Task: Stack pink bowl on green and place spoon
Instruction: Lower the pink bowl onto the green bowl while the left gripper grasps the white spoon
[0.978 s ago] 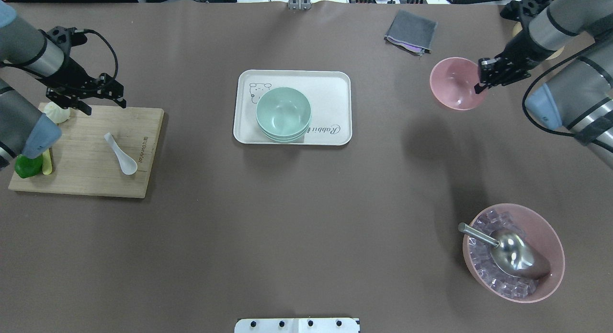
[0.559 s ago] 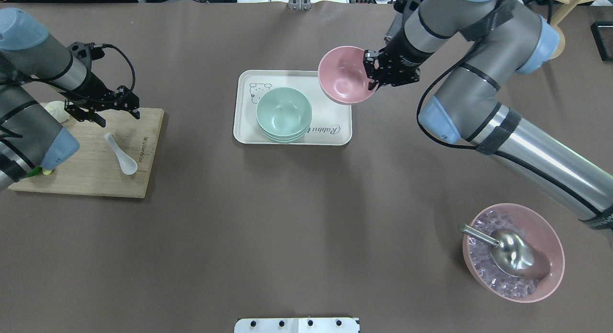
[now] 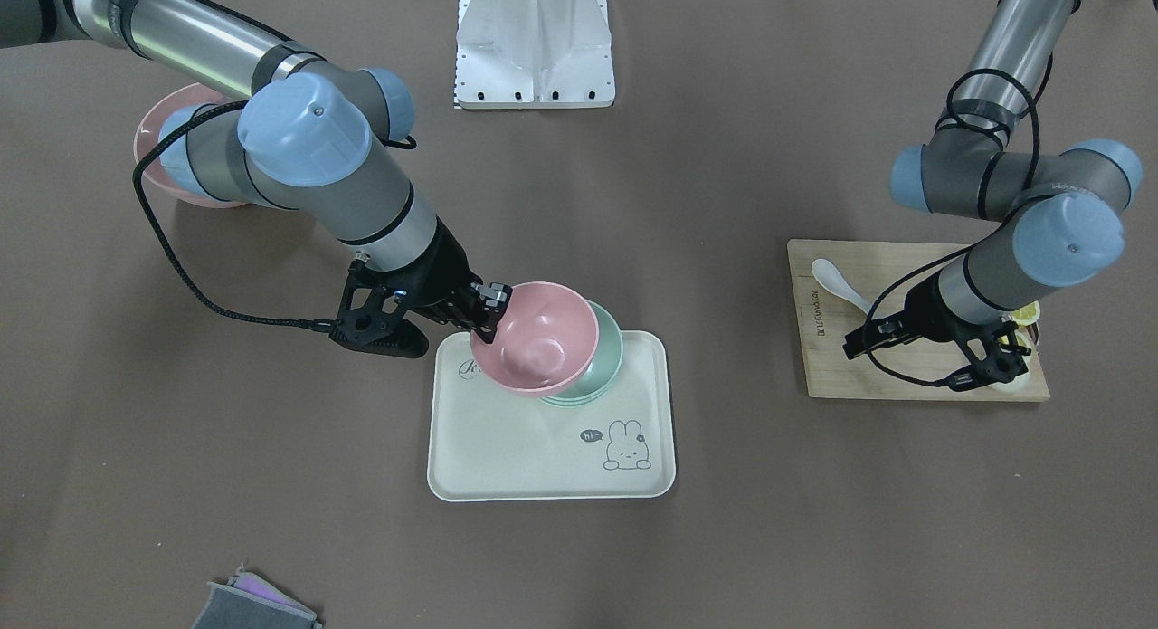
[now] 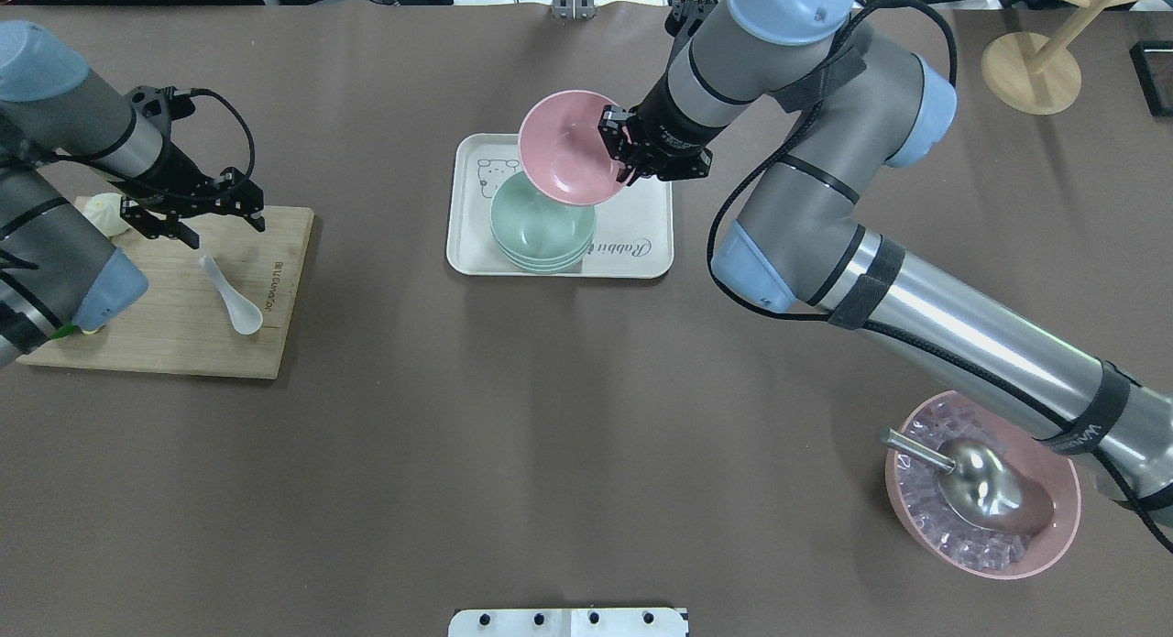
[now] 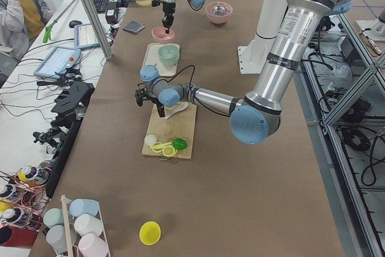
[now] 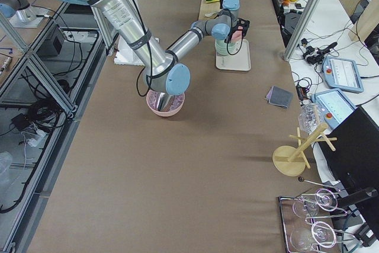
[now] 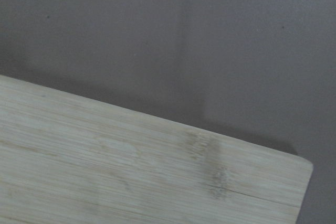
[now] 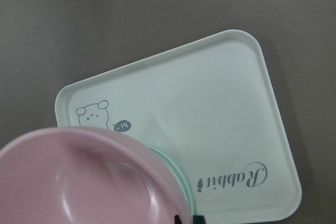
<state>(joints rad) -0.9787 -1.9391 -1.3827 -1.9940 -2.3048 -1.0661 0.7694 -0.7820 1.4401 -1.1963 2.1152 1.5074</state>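
My right gripper is shut on the rim of the pink bowl and holds it tilted just above the stacked green bowls on the white tray. The front-facing view shows the pink bowl overlapping the green bowls. The right wrist view shows the pink bowl over the tray. The white spoon lies on the wooden cutting board. My left gripper is open and empty over the board's far edge, just beyond the spoon's handle.
A large pink bowl of ice cubes with a metal scoop stands at the near right. A dumpling and green and yellow food pieces lie at the board's left end. A grey cloth and a wooden stand are at the far right.
My right arm has carried the pink bowl from the far right of the table leftward to above the green bowls. My left gripper has shifted right, closer to the spoon.
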